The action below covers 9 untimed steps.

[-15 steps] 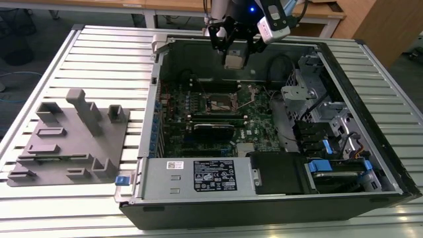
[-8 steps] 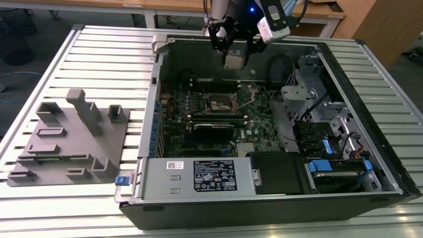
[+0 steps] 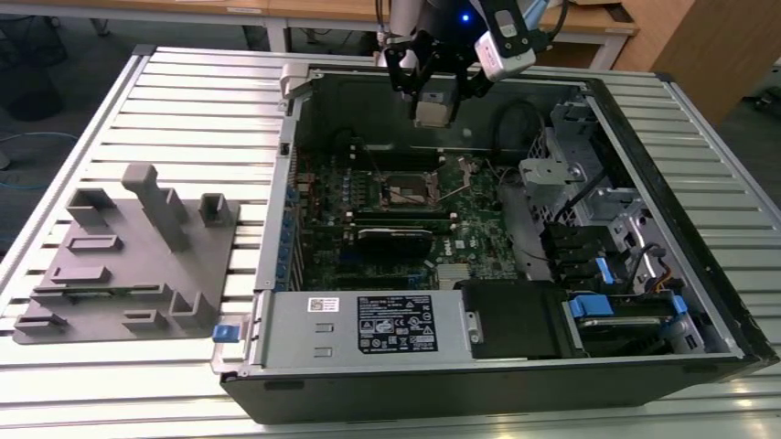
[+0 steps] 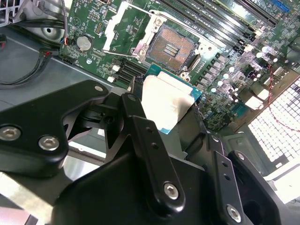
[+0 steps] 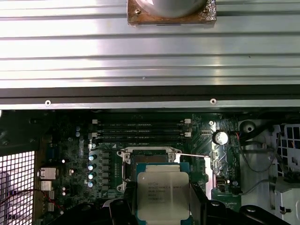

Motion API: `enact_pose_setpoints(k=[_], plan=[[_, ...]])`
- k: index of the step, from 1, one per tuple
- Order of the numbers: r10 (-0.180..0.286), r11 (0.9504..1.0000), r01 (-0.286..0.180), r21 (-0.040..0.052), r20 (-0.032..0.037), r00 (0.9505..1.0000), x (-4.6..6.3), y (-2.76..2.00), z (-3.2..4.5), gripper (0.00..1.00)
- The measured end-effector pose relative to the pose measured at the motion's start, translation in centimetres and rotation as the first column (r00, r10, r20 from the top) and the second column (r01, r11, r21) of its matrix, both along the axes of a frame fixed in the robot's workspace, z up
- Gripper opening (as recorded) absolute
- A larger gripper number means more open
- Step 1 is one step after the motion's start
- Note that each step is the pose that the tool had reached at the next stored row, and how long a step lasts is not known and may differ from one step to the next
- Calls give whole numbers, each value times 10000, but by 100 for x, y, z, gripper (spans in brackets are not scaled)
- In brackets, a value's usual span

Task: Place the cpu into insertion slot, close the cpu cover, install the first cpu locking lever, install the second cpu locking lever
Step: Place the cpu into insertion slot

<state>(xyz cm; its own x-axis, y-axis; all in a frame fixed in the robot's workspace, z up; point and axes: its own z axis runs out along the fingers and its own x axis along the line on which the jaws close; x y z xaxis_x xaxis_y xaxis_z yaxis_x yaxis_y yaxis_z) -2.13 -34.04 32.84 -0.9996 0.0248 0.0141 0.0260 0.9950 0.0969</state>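
The gripper (image 3: 433, 112) hangs over the back part of the open case (image 3: 488, 384), above the green board (image 3: 464, 229), and it is clamped on the cpu (image 5: 162, 191). In both wrist views a black finger (image 4: 136, 112) presses on each of two opposite edges of the chip, whose dull silver top faces the first wrist view's camera. The cpu is in the air, apart from the slot (image 4: 172, 48). In the second wrist view the slot lies bare, its dark contact field in plain sight, and the cover (image 4: 112, 30) stands swung away on one side of it, a silvery frame just beside the socket rim. In the first wrist view the chip overlaps the near half of the slot (image 5: 150, 158), and a thin lever (image 5: 193, 155) runs out sideways from the socket, not latched down. The memory sticks (image 5: 140, 126) sit just beyond the slot. The case lies on a slatted table (image 3: 123, 91), and a grey fixture (image 3: 123, 265) rests on the table at the exterior view's left, well apart from the gripper.
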Motion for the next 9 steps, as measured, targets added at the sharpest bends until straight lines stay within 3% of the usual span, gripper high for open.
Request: enact_pose_setpoints(k=[9], plan=[[1,10000,-1,2,0,10000,0,-3,-21,54]])
